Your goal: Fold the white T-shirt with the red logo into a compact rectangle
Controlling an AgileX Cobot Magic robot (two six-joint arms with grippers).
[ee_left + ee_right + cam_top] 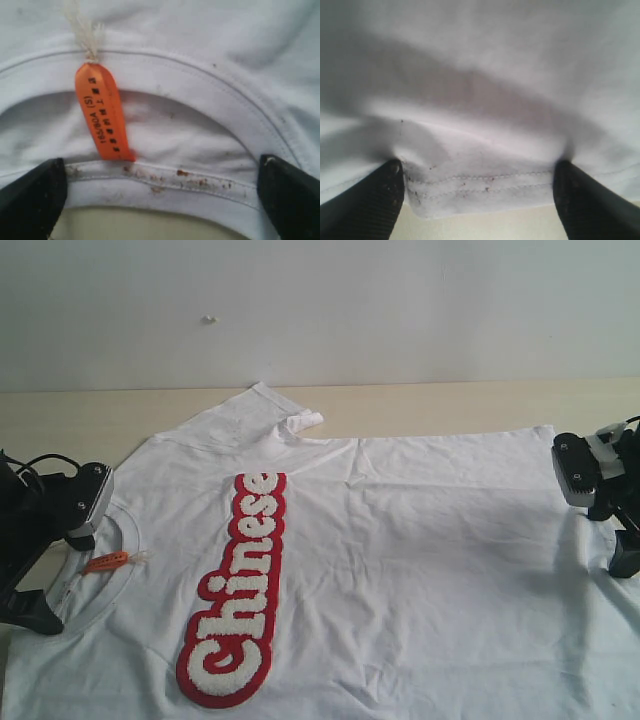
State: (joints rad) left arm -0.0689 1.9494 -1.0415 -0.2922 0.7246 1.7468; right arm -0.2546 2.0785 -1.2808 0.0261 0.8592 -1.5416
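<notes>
Beige table [450,405], white T-shirt [420,540], red logo [235,590] "Chinese"

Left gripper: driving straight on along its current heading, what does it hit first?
The left gripper, jaws open, straddles the near collar band of the white T-shirt; that band comes first, the orange neck tag next. Height above the cloth is unclear.
</notes>
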